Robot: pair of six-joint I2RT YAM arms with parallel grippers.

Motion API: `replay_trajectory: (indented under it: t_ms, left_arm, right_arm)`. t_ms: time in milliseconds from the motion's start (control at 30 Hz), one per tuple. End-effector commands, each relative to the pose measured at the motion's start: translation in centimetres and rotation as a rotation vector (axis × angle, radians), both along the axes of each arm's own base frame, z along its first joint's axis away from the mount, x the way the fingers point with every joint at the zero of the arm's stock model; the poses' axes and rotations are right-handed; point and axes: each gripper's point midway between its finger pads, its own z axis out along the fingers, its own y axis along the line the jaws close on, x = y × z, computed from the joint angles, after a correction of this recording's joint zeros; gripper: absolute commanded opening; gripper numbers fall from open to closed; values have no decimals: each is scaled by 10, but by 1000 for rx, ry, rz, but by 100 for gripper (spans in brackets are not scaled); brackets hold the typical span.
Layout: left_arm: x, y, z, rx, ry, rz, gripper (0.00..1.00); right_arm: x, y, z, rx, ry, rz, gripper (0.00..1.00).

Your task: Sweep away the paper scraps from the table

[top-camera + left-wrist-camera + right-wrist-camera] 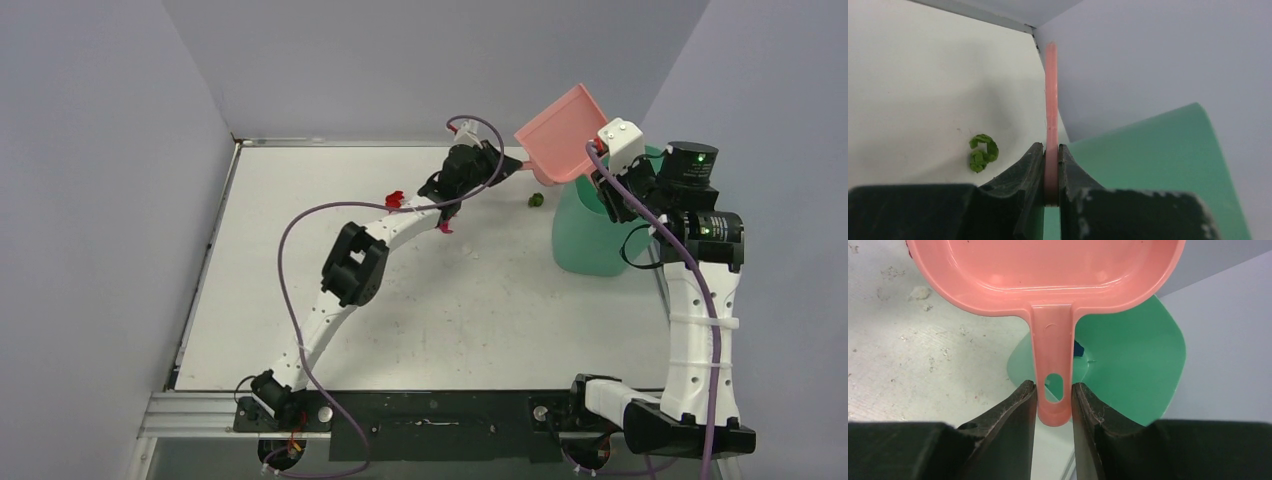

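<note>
Table (300, 300) crowded at its far-right corner — left end effector (1050, 150) clamps brush (1050, 90); right end effector (1054, 387) grips dustpan (1048, 270) above bin (1138, 365).

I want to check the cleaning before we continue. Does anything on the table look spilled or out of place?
Yes. A green paper scrap lies on the table right beside the green bin, not inside it. A red scrap and a magenta scrap also lie near the left arm.

No legible text or labels.
</note>
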Motion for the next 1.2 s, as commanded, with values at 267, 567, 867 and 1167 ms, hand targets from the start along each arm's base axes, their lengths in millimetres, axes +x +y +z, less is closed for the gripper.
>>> replay_trajectory:
  t_ms: [267, 567, 867, 1167]
  left_arm:
    - [19, -44, -76, -112, 196, 60, 0]
    - [-24, 0, -106, 42, 374, 83, 0]
    - [-113, 97, -147, 249, 559, 71, 0]
    - [-204, 218, -160, 529, 670, 157, 0]
  right_arm:
    - [30, 12, -12, 63, 22, 13, 5]
    - [24, 16, -31, 17, 59, 58, 5]
    - [19, 23, -45, -80, 57, 142, 5]
    - [-6, 43, -81, -279, 158, 237, 5]
